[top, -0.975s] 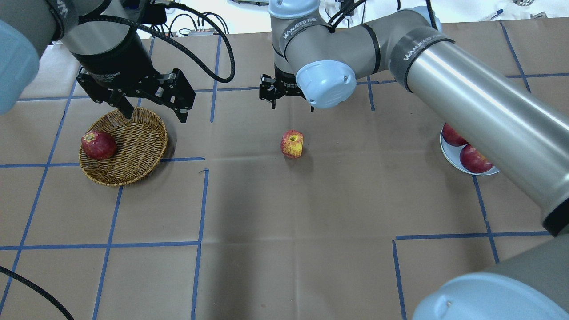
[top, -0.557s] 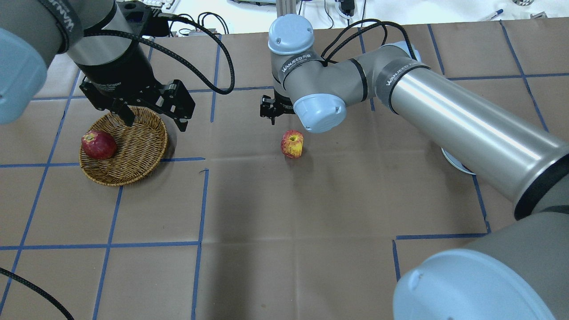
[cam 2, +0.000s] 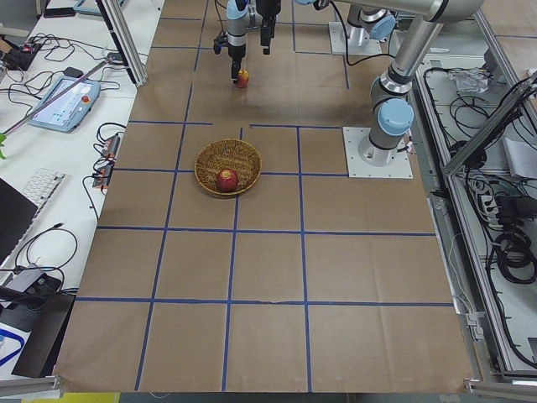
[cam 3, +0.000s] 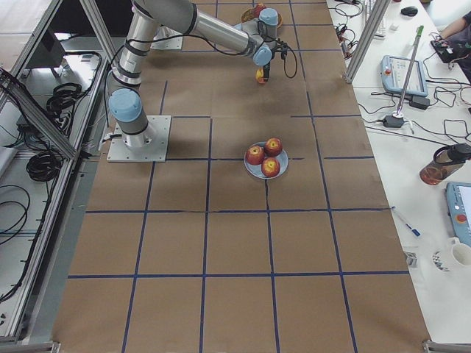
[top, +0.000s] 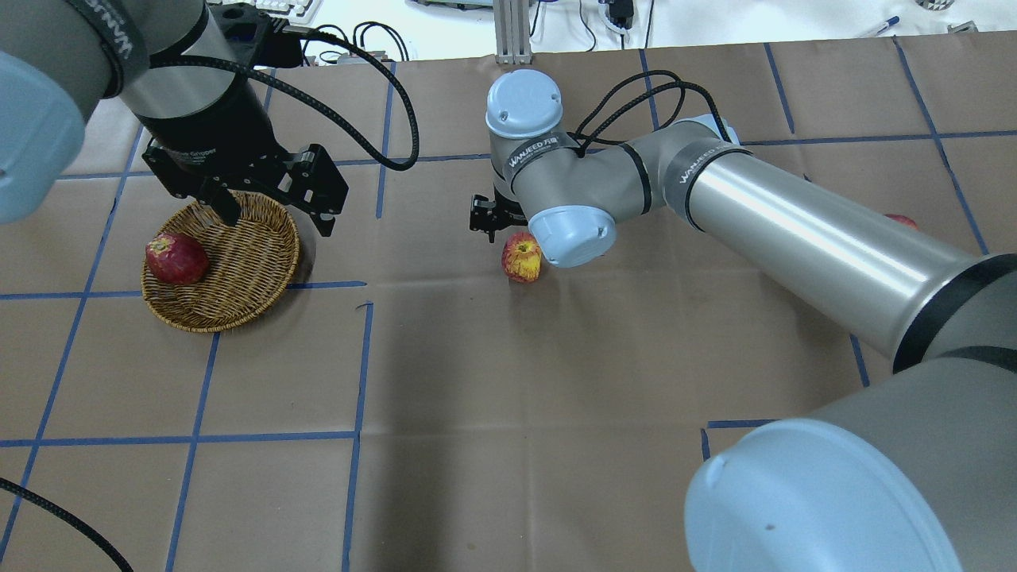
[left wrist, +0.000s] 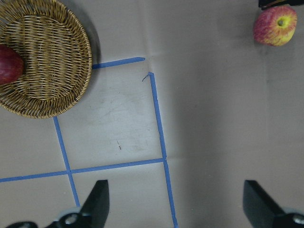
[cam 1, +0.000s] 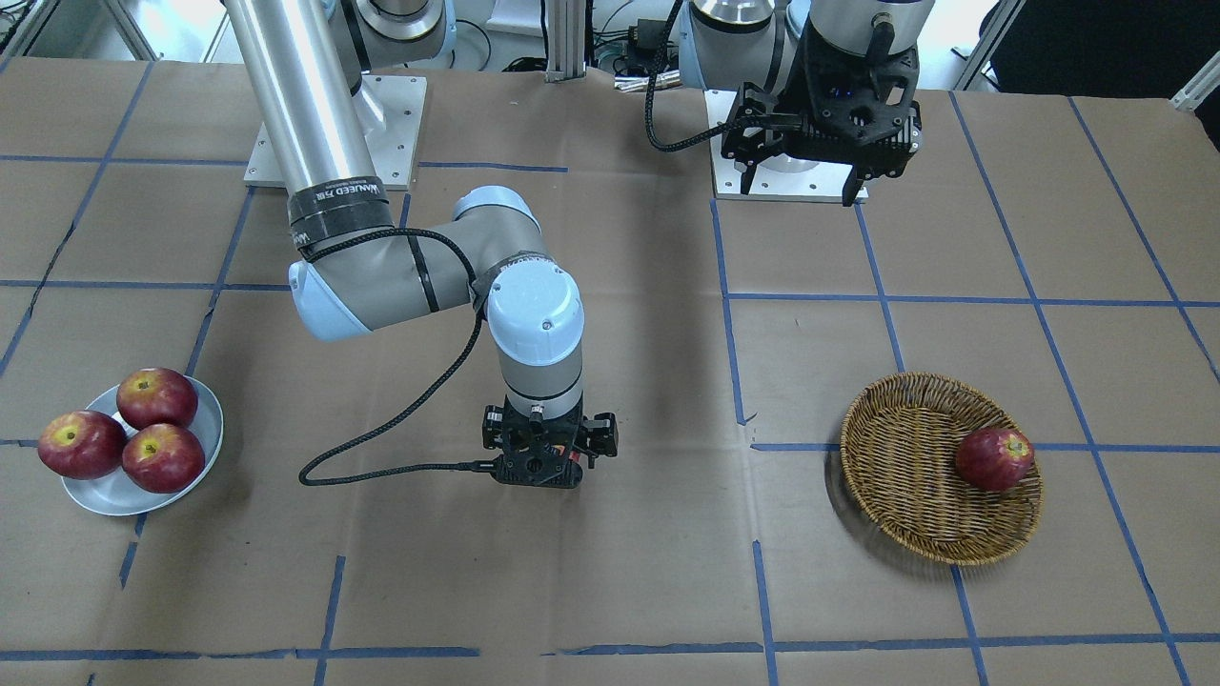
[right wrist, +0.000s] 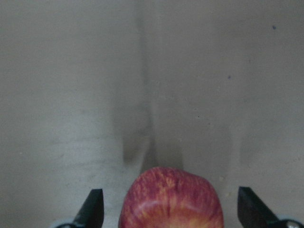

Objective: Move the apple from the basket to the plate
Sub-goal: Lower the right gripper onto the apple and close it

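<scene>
Right pincer (right wrist: 172,209) is spread wide and grasps nothing. The apple (right wrist: 171,197) sits on the bare paper between its fingers (right wrist: 95,209), gap on both sides, no contact seen. Left pincer (left wrist: 176,199) is also spread and empty, with the basket (top: 238,306) below it and off to one side, holding one dark apple (top: 175,258). The plate (cam 1: 105,500) is well apart from the right pincer and crowded with three apples (cam 1: 157,457).

Risks: the apple is round, so an off-centre or too-high squeeze could roll it or squirt it out. The full plate leaves little room, so a careless release could knock an apple off the rim.
</scene>
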